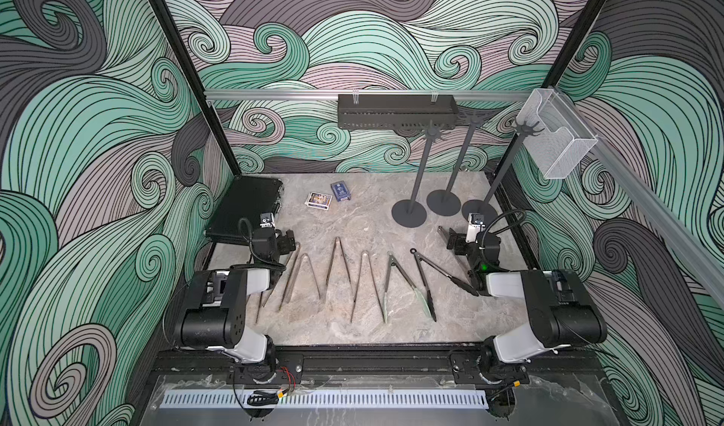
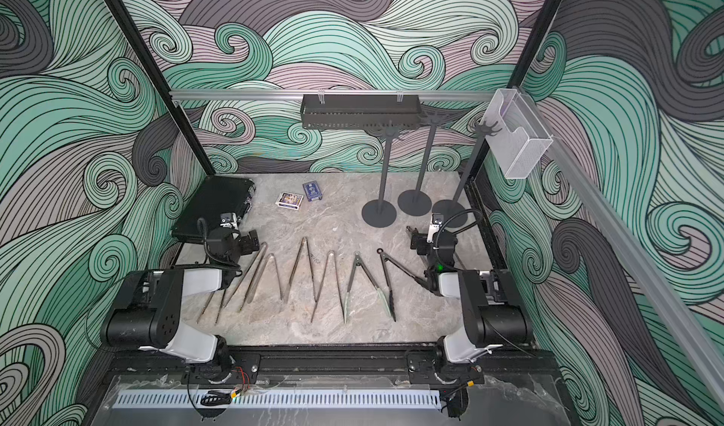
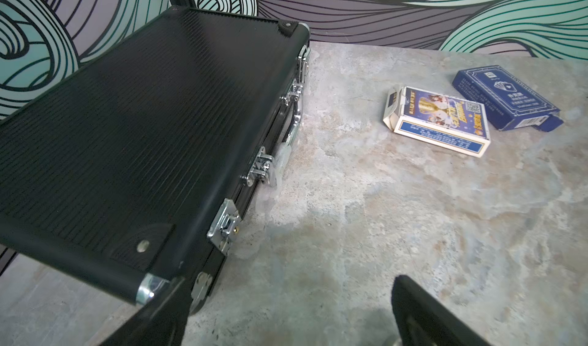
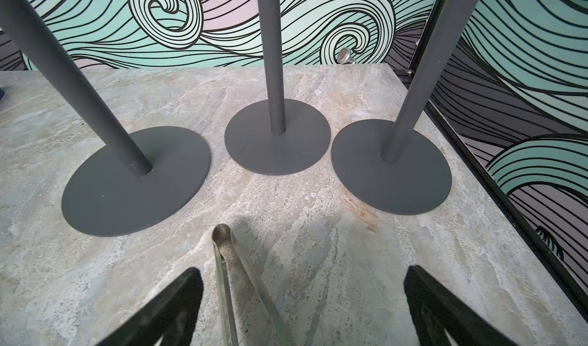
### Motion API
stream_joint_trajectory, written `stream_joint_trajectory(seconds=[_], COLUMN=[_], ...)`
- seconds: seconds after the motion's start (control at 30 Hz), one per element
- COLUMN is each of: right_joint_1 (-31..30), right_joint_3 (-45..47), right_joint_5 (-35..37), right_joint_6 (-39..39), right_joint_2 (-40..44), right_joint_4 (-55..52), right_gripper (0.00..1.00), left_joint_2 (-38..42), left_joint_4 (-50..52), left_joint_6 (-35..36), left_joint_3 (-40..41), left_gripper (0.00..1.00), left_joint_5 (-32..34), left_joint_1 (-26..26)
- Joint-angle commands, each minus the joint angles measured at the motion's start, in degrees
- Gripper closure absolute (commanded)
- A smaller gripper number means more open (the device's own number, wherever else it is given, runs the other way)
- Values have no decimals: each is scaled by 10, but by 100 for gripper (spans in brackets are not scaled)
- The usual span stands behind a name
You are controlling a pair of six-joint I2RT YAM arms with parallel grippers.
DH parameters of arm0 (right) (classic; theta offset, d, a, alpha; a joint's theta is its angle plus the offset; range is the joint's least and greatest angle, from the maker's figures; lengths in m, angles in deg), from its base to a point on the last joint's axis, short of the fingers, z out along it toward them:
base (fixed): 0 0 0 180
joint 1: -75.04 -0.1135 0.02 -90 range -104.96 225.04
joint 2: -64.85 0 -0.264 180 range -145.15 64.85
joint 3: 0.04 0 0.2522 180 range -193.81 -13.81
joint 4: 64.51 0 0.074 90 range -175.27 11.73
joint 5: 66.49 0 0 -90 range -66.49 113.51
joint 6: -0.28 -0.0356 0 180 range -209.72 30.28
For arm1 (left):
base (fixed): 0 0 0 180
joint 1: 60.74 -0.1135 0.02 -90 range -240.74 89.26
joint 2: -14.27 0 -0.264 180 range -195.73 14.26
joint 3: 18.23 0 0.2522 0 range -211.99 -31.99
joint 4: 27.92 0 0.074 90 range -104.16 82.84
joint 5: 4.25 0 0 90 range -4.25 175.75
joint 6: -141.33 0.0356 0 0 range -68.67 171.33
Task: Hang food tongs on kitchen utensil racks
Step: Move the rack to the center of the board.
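food tongs (image 1: 364, 283) are lying flat in a row between the arms, none hung yet. left gripper (image 3: 289, 282) is standing wide and empty beside the black case (image 3: 143, 121). right gripper (image 4: 302, 274) is gaping wide too, one pair of steel tongs (image 4: 223, 280) lying between its fingers, long axis pointing toward the kitchen utensil racks (image 4: 276, 150) just beyond. right arm is nearer.

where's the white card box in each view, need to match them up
In a top view: white card box lies far back, between the black case and the blue card box.
In a top view: it sits beside the blue card box too.
Left wrist: it lies beside the blue card box, clear of the black case.
Right wrist: not in it.
Shared landmark: the blue card box.
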Motion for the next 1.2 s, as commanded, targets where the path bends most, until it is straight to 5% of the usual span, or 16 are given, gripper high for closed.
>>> stream_joint_trajectory(seconds=[0.0,0.97,1.07,1.17], right_joint_1=[1,4,2,1], right_joint_3=[2,4,-64,-140], right_joint_5=[-2,4,31,38], right_joint_6=[0,-8,-17,-35], right_joint_2=[2,14,92,149], right_joint_4=[6,14,-179,-325], right_gripper=[1,4,5,5], left_joint_2=[-5,-4,15,63], left_joint_4=[-4,-5,5,232], left_joint_6=[2,2,19,-37], left_joint_3=[-11,-9,-27,-132], left_gripper=[2,1,1,2], left_joint_5=[-3,-3,11,61], left_joint_1=[-3,-3,-3,-2])
